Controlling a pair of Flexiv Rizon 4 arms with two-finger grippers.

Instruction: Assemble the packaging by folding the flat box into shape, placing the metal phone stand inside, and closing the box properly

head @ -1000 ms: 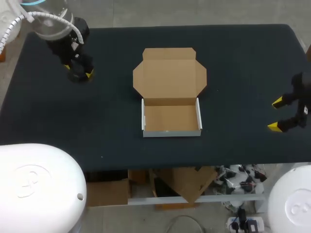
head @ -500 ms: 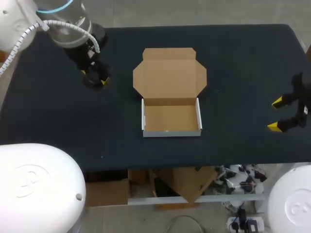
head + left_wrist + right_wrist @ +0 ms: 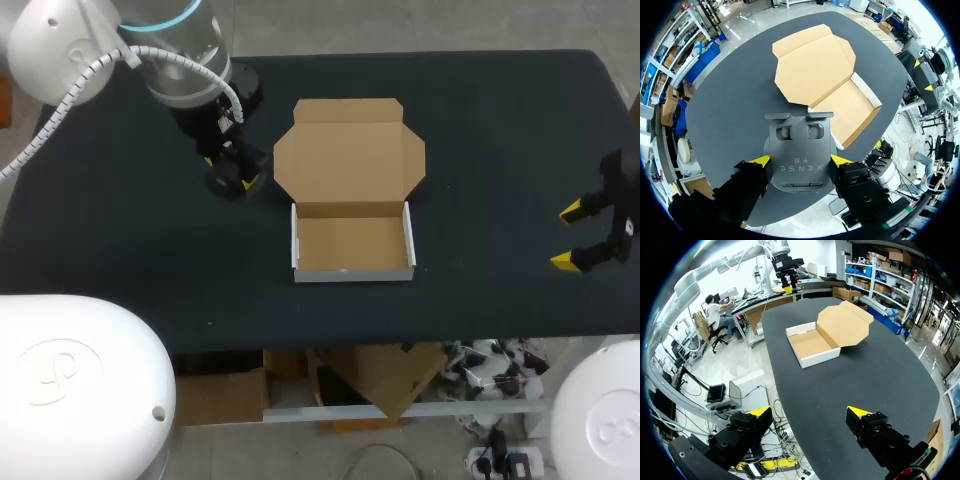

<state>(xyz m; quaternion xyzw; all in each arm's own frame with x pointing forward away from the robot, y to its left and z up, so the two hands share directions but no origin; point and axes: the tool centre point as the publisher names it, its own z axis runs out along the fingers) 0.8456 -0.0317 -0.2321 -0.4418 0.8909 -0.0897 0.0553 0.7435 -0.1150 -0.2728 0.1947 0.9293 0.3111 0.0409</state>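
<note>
Left wrist view: the dark metal phone stand [image 3: 800, 147] is sitting clamped between the yellow tips of the left gripper [image 3: 800, 161], just beside the open cardboard box [image 3: 852, 112], whose lid [image 3: 812, 62] is tilted back above the black table [image 3: 735, 110]. The right gripper [image 3: 577, 236] is hanging with its fingers spread near the table's right edge, well apart from the box.
</note>
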